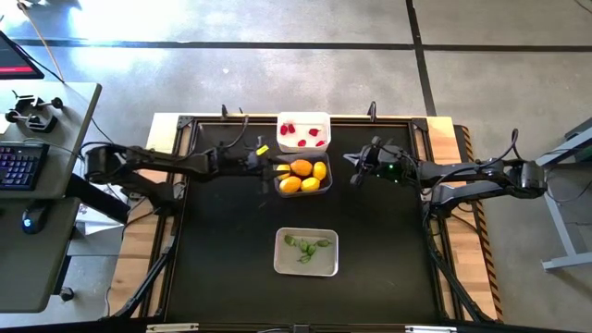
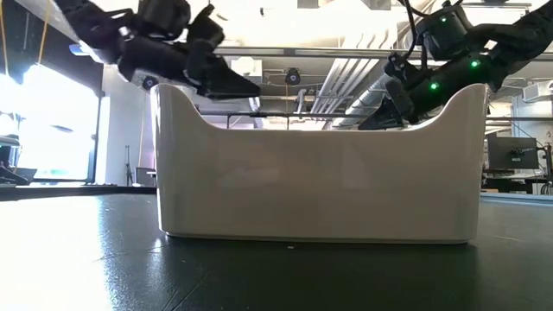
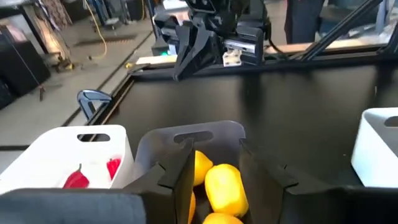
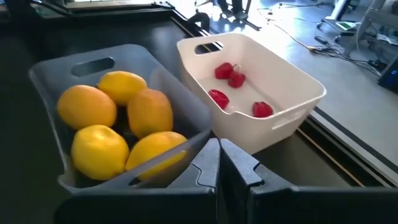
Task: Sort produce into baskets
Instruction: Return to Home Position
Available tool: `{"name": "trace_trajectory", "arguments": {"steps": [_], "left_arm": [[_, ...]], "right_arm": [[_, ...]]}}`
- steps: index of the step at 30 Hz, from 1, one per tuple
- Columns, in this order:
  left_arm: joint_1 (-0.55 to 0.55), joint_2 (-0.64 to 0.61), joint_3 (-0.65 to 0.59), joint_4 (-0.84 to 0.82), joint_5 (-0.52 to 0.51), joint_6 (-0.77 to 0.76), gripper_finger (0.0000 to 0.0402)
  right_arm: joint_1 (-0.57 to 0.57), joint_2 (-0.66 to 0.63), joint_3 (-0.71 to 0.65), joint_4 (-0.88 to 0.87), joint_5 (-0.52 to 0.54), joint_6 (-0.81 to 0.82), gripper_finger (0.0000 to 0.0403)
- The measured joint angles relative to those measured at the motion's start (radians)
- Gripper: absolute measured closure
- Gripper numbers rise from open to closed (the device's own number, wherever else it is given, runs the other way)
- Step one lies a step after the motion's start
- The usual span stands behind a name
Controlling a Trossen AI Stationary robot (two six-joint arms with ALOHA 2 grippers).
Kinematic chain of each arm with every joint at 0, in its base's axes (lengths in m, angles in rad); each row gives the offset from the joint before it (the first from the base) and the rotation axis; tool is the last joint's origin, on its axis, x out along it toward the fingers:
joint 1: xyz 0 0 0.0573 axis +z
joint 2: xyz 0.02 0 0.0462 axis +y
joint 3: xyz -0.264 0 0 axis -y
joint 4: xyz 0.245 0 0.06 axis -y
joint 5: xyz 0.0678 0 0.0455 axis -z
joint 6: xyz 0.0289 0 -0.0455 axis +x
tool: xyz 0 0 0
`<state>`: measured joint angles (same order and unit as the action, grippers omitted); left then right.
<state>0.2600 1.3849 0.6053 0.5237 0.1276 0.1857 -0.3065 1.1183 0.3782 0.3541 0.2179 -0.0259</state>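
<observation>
Several yellow-orange ovals (image 1: 303,176) lie in the pale grey basket (image 4: 93,62) at the table's middle. Small red pieces (image 4: 230,71) sit in the white basket (image 1: 303,120) just beyond it. Green leafy pieces (image 1: 305,248) rest in a third basket (image 1: 306,268) nearer the front edge. My left gripper (image 3: 214,149) hovers open over the grey basket's left end (image 1: 270,167), with the ovals (image 3: 225,186) showing below and beyond its fingers. My right gripper (image 4: 219,158) is shut and hangs off the grey basket's right end (image 1: 354,176), apart from it.
The three baskets stand in a line down the middle of the black table (image 1: 222,240). In the low view the front basket (image 2: 318,164) fills the picture, with both grippers behind it. Bare black surface lies to the left and right of the baskets.
</observation>
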Motion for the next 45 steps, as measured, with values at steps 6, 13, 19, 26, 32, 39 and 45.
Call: {"name": "trace_trajectory", "arguments": {"steps": [6,13,19,26,32,39,45], "left_arm": [[0.000,-0.105,-0.136,0.113,0.001,-0.002,0.0306],[0.025,-0.244,-0.275,0.162,-0.005,-0.002,0.0312],[0.079,-0.371,-0.389,0.187,-0.006,-0.051,0.0312],[0.104,-0.532,-0.461,0.173,0.004,-0.053,0.0312],[0.122,-0.632,-0.515,0.168,0.008,-0.080,0.0312],[0.119,-0.645,-0.555,0.170,0.020,-0.114,0.0339],[0.119,-0.704,-0.580,0.162,0.019,-0.121,0.0397]], "right_arm": [[0.023,0.000,0.000,0.005,-0.011,-0.017,0.0402],[0.085,0.001,0.000,0.055,-0.099,-0.117,0.0403],[0.077,-0.001,0.000,0.067,-0.221,-0.139,0.0403],[0.071,-0.056,0.000,0.038,-0.255,-0.141,0.0403],[0.072,-0.142,-0.115,0.120,-0.255,-0.108,0.0403],[0.073,-0.297,-0.319,0.348,-0.219,-0.069,0.0403],[0.073,-0.509,-0.368,0.207,-0.211,-0.051,0.0403]]}}
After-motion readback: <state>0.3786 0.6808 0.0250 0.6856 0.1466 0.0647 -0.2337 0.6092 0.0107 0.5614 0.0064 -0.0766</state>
